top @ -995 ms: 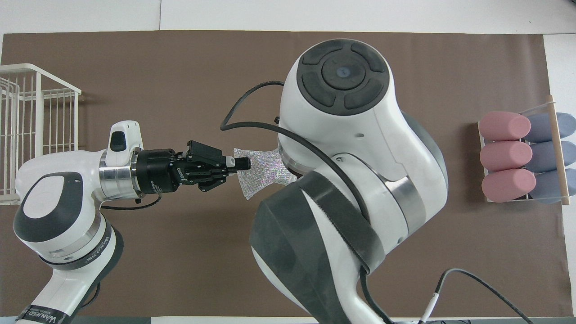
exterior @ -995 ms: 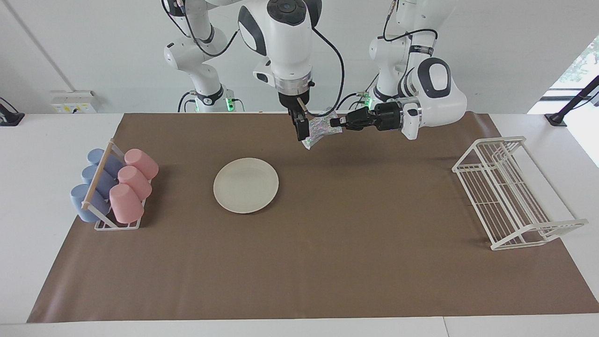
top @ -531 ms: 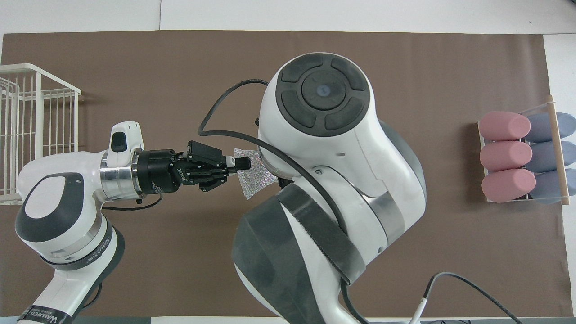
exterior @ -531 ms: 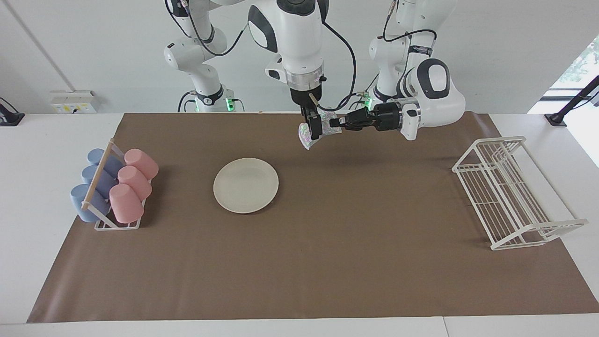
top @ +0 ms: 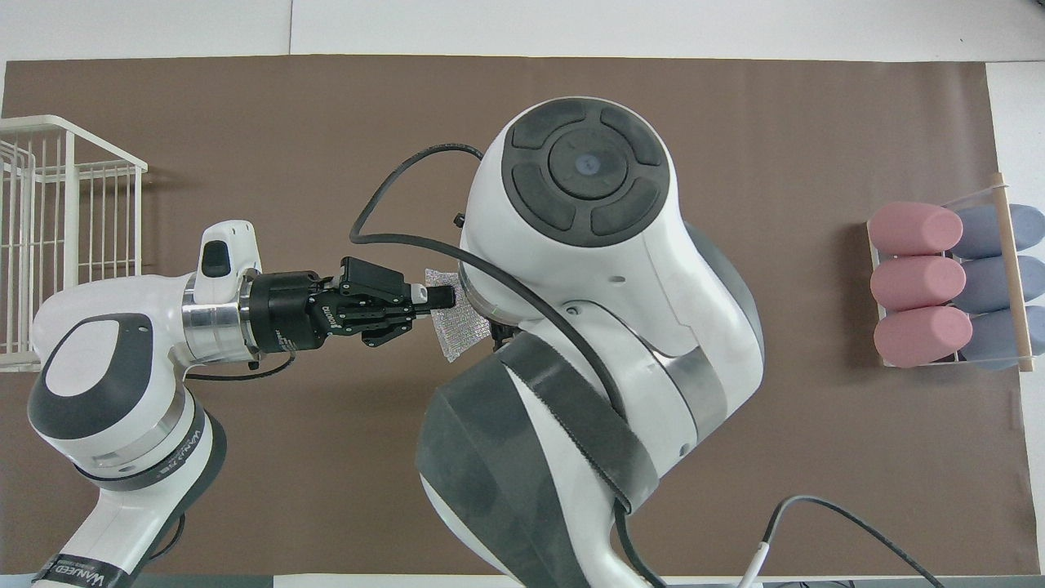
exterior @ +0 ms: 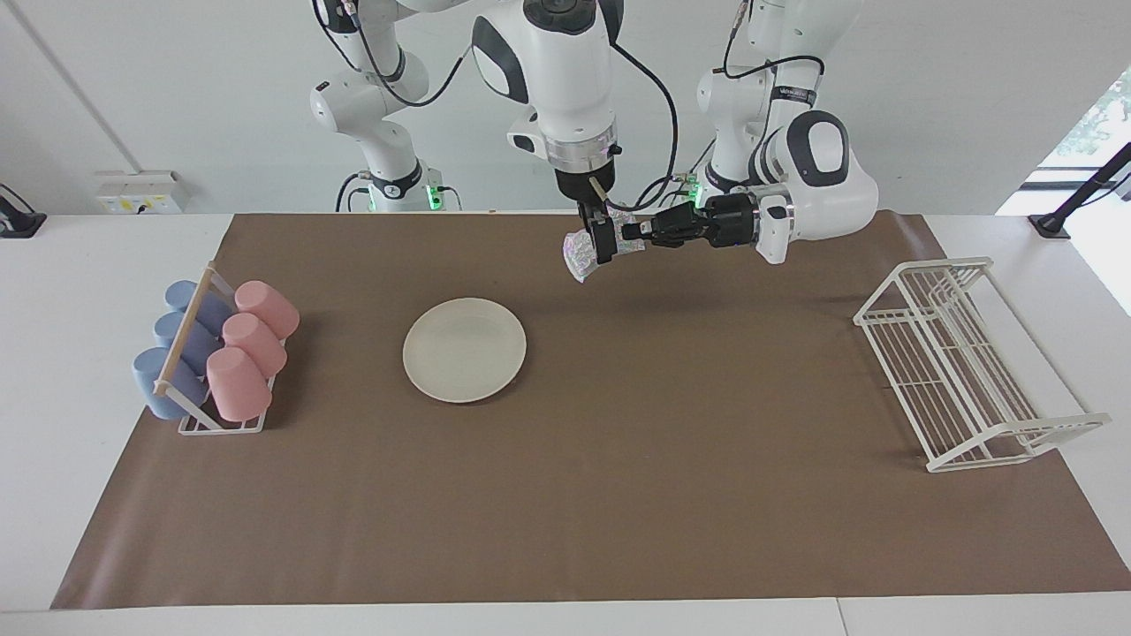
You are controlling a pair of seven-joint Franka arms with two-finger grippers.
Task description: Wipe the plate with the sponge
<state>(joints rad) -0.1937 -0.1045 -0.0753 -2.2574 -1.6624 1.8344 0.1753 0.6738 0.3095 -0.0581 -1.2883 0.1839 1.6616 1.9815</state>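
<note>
The silvery mesh sponge point(exterior: 579, 253) hangs in the air over the brown mat, nearer to the robots than the plate. My left gripper point(exterior: 629, 231) reaches in level and is shut on one end of the sponge point(top: 459, 333). My right gripper point(exterior: 603, 240) points straight down with its open fingers at the sponge's middle, close to the left fingertips. In the overhead view the left gripper point(top: 445, 296) shows, while the right arm hides its own gripper and the plate. The cream-white plate point(exterior: 464, 349) lies bare on the mat.
A rack of pink and blue cups point(exterior: 212, 353) point(top: 947, 286) stands at the right arm's end of the table. A white wire dish rack point(exterior: 963, 362) point(top: 65, 237) stands at the left arm's end. A brown mat point(exterior: 618, 495) covers the table.
My right gripper has slid along the sponge toward the left gripper. The sponge's free end now bunches beside it. The left gripper has stayed put.
</note>
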